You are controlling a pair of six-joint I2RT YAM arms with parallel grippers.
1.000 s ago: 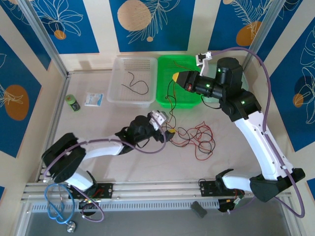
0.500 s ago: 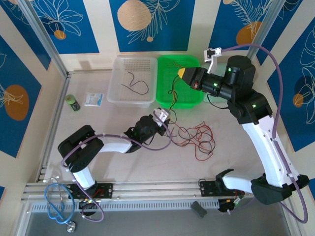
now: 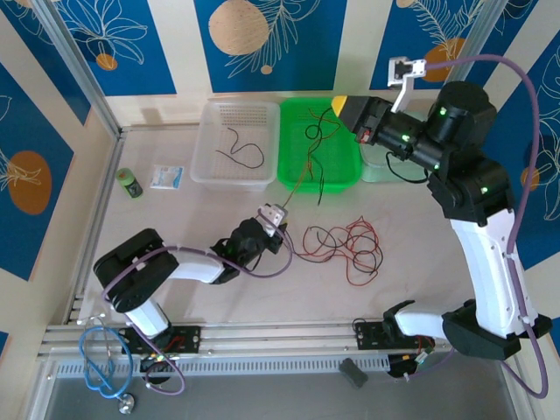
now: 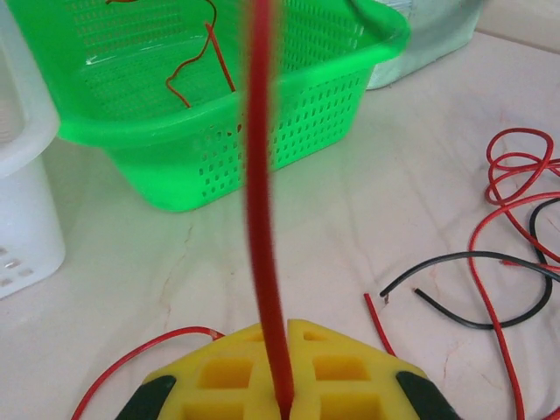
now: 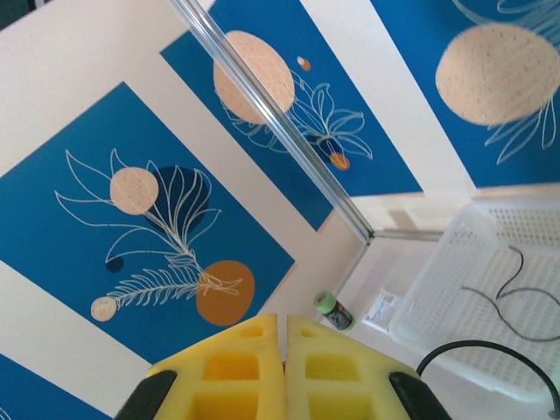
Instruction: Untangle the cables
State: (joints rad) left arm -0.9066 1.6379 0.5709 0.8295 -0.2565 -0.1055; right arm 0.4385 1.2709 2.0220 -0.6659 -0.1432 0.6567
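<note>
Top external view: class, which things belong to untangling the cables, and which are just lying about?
Job: cables; red cable in left gripper; right gripper; green basket; white basket.
Lying about: green bottle; white packet; coiled blue cable; grey block.

Bright, even light, soft shadows; the red cable [image 4: 261,219] blurs close to the left wrist camera.

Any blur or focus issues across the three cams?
Left wrist: red wire clamped in the left claw is smeared, green basket sharp. Right wrist: right claw and wall both reasonably sharp. Top external: even light, soft shadows, no glare.
</note>
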